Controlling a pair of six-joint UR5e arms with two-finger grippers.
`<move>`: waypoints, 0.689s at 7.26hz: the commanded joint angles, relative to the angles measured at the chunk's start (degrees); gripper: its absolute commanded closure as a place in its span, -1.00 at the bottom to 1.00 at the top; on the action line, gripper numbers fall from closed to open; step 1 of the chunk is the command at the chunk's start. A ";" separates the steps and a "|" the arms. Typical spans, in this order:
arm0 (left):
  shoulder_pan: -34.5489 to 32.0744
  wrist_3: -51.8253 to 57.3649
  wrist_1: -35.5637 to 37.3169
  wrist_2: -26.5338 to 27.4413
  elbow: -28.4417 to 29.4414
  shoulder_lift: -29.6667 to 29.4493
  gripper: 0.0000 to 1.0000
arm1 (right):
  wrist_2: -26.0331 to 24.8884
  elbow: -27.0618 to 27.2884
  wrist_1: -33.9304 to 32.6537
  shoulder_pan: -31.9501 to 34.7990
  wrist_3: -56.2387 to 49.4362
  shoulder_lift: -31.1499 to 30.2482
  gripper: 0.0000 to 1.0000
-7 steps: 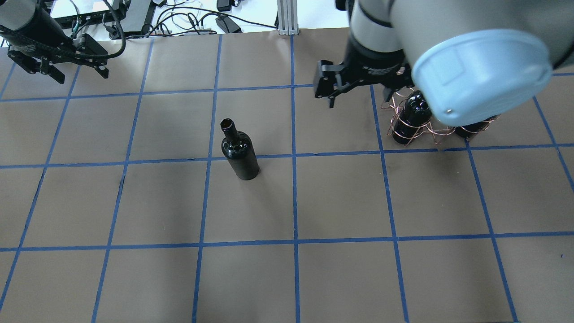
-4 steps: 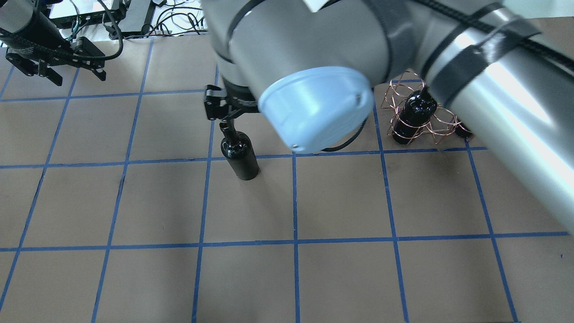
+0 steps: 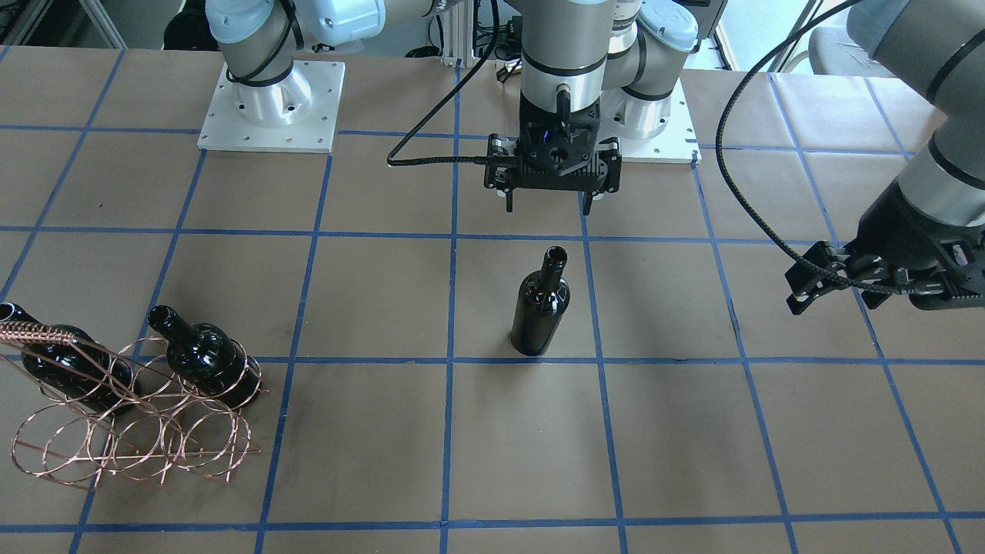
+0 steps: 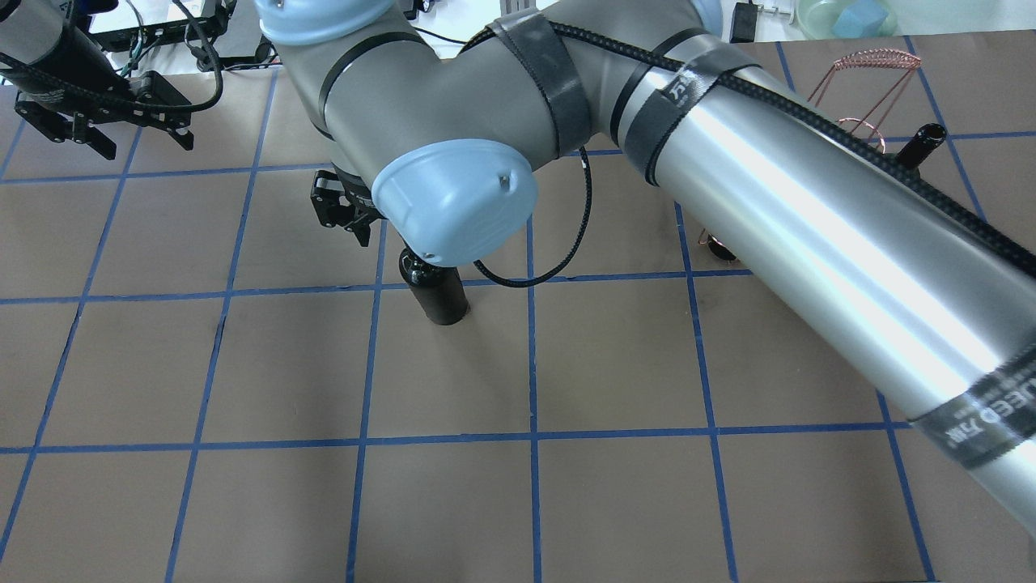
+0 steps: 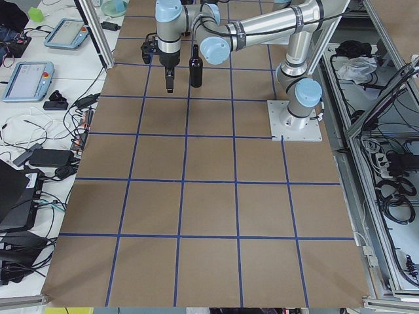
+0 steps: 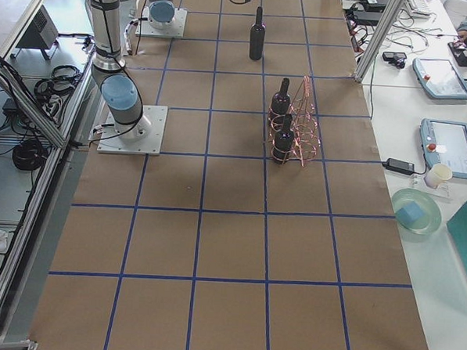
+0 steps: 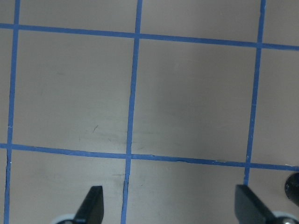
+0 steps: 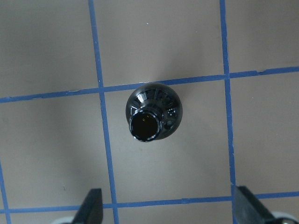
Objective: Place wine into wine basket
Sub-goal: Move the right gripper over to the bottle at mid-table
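Overhead sits at the robot's [image 3: 258, 85] 6 o'clock, front camera faces it from 12 — both share the bottle [image 3: 541, 308] with the close right-wrist view.

Glossy near-black wine [image 3: 541, 308] stands upright beneath the right claw [image 3: 549, 204], seemingly off-centre; the copper-wire wine basket [image 3: 131, 431] sits well aside.

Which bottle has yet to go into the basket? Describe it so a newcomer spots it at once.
Start at the middle of the brown, blue-gridded table. There a dark bottle stands upright by itself, under the open right gripper. The second bottle and third bottle sit in the copper wire basket towards the robot's right; this one touches no wire.
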 commanded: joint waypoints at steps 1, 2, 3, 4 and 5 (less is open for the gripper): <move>-0.07 0.00 0.12 -0.12 -0.14 -0.30 -1.00 | 0.04 -0.13 -2.41 -1.60 0.12 3.10 -0.96; -0.07 0.00 -0.06 -0.12 -0.23 -0.38 -1.00 | 0.13 -0.04 -3.64 -2.48 0.03 3.63 -0.93; -0.07 0.00 -0.06 -0.04 -0.23 -0.30 -1.00 | -0.04 -0.04 -3.74 -2.84 -0.23 4.33 -0.92; -0.07 0.00 -0.14 -0.04 -0.32 -0.38 -1.00 | 0.04 -0.04 -4.61 -3.01 -0.23 5.30 -0.85; -0.07 0.00 -0.06 -0.04 -0.41 -0.39 -1.00 | 0.13 -0.04 -5.75 -3.02 0.20 6.18 -0.85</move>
